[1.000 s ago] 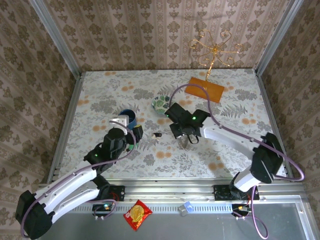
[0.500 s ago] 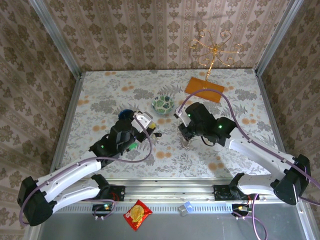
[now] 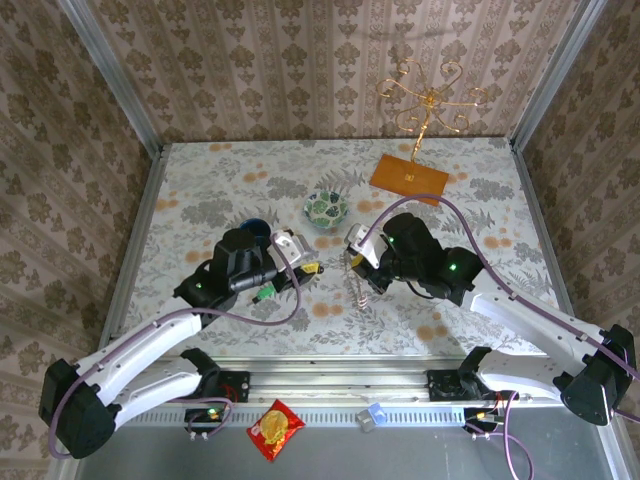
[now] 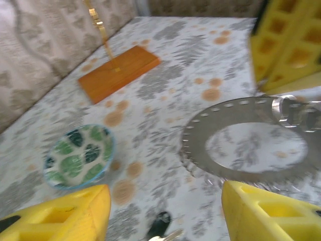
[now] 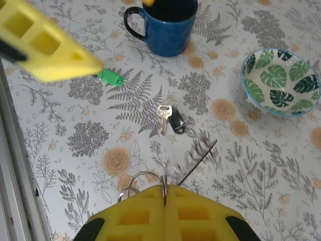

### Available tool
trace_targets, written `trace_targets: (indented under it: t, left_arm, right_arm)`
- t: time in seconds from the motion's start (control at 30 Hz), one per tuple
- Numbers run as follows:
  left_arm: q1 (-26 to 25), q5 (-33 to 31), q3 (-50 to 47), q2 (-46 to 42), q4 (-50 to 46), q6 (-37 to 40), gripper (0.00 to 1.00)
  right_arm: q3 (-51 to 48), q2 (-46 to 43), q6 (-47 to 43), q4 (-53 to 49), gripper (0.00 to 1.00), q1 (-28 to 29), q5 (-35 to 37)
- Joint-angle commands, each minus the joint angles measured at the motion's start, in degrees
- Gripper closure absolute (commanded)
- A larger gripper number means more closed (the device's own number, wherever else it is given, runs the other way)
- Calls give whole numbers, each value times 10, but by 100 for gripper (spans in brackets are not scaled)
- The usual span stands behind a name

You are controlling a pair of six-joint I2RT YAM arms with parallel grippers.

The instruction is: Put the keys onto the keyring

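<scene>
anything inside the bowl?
Looks empty: bare leaf-print inside the bowl in the right wrist view. The frame edge cuts off a sliver of its right side there.

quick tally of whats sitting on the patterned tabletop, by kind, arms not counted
keys: 2 (black-headed key, green-headed key)
blue mug: 1
leaf-patterned bowl: 1
keyring: 1, held up off the table
gold stand on orange base: 1
total: 6
</scene>
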Motion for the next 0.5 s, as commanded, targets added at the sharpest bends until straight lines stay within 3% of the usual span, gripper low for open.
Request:
trace_targets:
  t: [0.0,0.27,0.47]
  left_arm:
    - [5,137,3,16,1,-36,40]
    - [3,203,-48,74,158,-168,45]
    - [1,243,-50,112,196,-189,46]
  right_arm:
    - [-6,-11,-19,36,100,-2,-28]
    - [-15,-11,-14,60,100,-1,-52]
    - [-16,-6,-11,64,100,2,-66]
